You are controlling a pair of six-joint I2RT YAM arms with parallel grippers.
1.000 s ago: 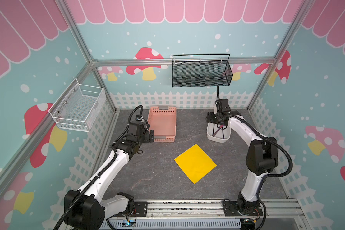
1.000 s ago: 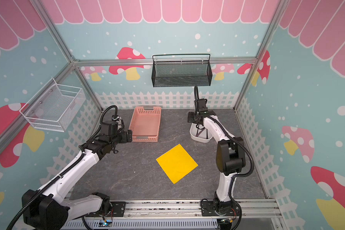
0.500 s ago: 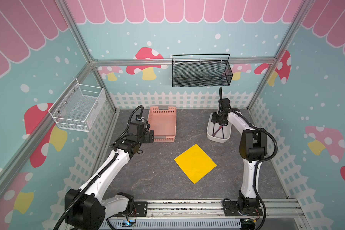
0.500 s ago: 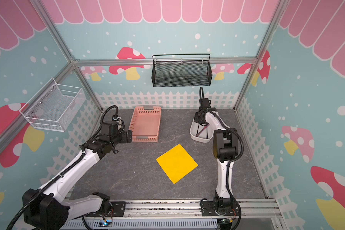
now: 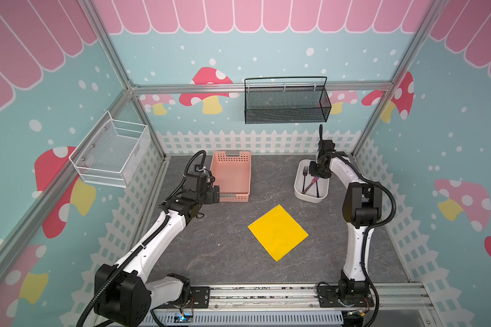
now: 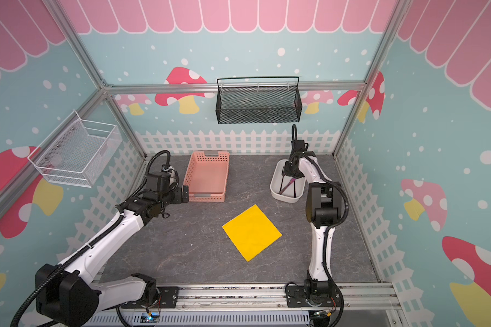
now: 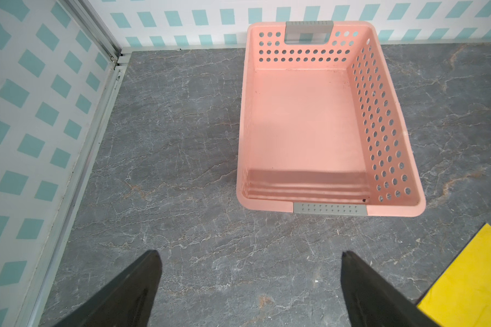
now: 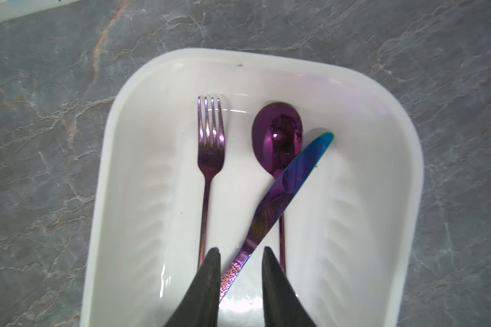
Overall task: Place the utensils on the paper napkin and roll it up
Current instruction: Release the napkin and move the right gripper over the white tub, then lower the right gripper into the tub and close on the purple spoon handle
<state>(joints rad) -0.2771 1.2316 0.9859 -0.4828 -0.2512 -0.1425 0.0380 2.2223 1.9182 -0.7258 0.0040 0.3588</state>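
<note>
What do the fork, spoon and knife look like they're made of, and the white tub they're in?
Fork, spoon and knife: likely metal with a polished iridescent purple-to-blue finish; the spoon bowl mirrors its surroundings. White tub: probably glossy moulded plastic, judging by smooth rounded walls and soft highlights, though glazed ceramic can't be ruled out.

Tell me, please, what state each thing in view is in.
fork: lying flat in the white tub, untouched.
spoon: lying in the tub, the knife blade across its neck.
knife: slanted over the spoon, handle below the right gripper fingers.
paper napkin: flat, unrolled, bare.
white tub: holds fork, spoon and knife.
pink basket: empty.
left gripper: open, holding nothing.
right gripper: partly open and closing, fingers above the utensils, holding nothing.
</note>
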